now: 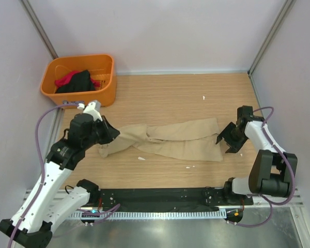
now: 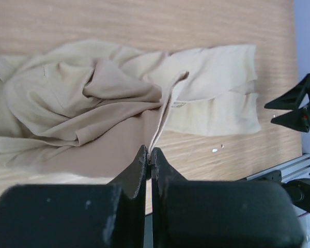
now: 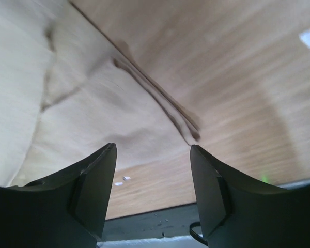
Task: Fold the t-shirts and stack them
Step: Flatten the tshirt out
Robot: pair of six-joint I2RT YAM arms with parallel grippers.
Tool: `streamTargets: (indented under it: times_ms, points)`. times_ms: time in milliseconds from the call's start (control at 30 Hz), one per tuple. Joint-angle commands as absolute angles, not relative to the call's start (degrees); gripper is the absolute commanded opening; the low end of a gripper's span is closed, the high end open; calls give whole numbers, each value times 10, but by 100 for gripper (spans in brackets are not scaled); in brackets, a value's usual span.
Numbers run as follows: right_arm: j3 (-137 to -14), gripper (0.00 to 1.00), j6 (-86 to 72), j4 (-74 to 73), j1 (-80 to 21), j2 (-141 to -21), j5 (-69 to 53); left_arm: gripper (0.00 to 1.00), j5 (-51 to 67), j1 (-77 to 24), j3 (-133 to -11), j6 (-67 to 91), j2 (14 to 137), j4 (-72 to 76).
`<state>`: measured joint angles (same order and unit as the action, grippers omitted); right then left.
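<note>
The left pincer (image 2: 150,155) is clamped on a raised fold of the crumpled beige t-shirt (image 1: 181,137) lying across the wooden surface (image 1: 170,98), the right pincer (image 1: 228,139) gapes just beside its right edge, white scraps (image 1: 141,158) lie nearby, and an orange basket (image 1: 107,77) of dark and red clothes (image 1: 77,80) sits far left.

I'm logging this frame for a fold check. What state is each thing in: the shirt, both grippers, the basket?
beige t-shirt: unfolded, crumpled, one edge pinched up.
left gripper: jaws shut on that edge of the beige t-shirt.
right gripper: jaws open, holding nothing, at the shirt's right end.
orange basket: upright, with dark and red clothes inside.
</note>
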<state>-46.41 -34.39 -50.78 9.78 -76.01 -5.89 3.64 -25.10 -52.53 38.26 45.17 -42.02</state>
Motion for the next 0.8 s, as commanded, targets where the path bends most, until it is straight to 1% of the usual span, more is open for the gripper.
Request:
streamTargets:
  times_ms: [0, 100, 133, 200, 267, 300, 367, 400, 500, 767]
  points:
    - [-523, 64, -316, -451, 99, -797, -69, 0, 12, -251, -565, 340, 441, -454]
    - [-547, 56, -345, -456, 99, -852, -53, 0, 25, -251, -557, 342, 448, -443]
    - [-553, 42, -377, -455, 99, -861, -62, 0, 38, -251, -555, 344, 452, -439]
    - [-555, 31, -430, -456, 99, -876, -78, 0, 47, -251, -552, 345, 457, -429]
    - [-555, 32, -514, -456, 97, -881, -95, 0, 54, -251, -550, 345, 463, -421]
    - [-555, 36, -537, -453, 95, -882, -98, 0, 55, -251, -549, 342, 466, -418]
    - [-566, 39, -586, -454, 90, -883, -80, 0, 60, -251, -550, 339, 471, -413]
    - [-571, 43, -598, -458, 88, -883, -70, 0, 62, -251, -551, 338, 475, -412]
    - [-592, 49, -620, -479, 87, -895, -42, 0, 68, -251, -550, 334, 481, -406]
    - [-585, 52, -685, -526, 76, -927, -14, 0, 57, -251, -555, 316, 475, -410]
